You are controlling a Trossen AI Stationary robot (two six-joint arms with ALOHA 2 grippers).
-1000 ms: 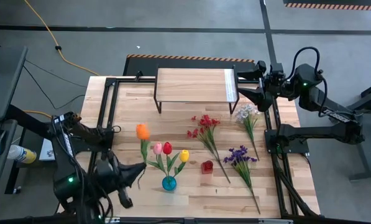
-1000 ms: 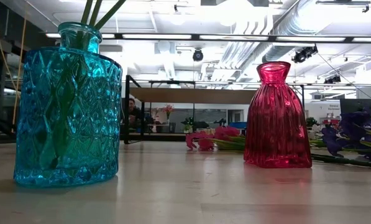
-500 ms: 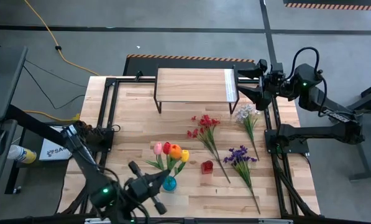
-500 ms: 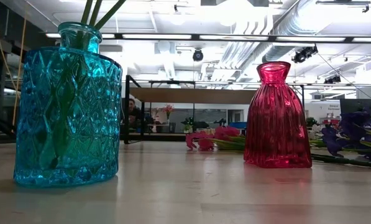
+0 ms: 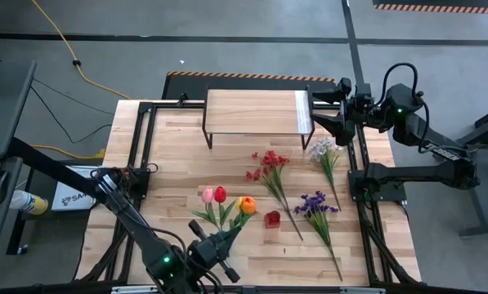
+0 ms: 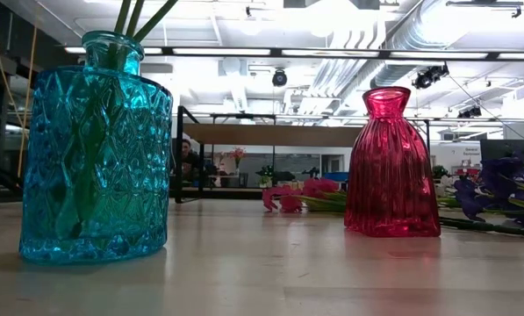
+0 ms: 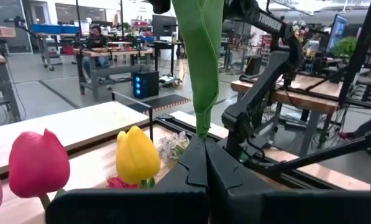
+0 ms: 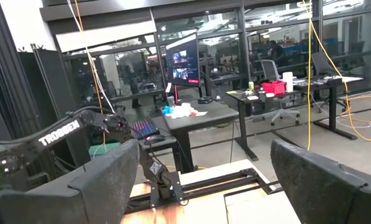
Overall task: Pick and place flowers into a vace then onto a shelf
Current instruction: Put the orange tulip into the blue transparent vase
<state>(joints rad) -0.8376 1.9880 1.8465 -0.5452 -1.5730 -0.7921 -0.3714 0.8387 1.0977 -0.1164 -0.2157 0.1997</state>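
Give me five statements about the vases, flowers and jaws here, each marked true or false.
1. The left gripper has its jaws shut on a green stem. True.
2. The red vase holds three tulips. False: it shows no flowers; stems stand in the blue vase.
3. The shelf carries a vase. False: its top is bare.
4. The right gripper has its jaws open and holds nothing. True.
5. The purple sprig lies on the table. True.
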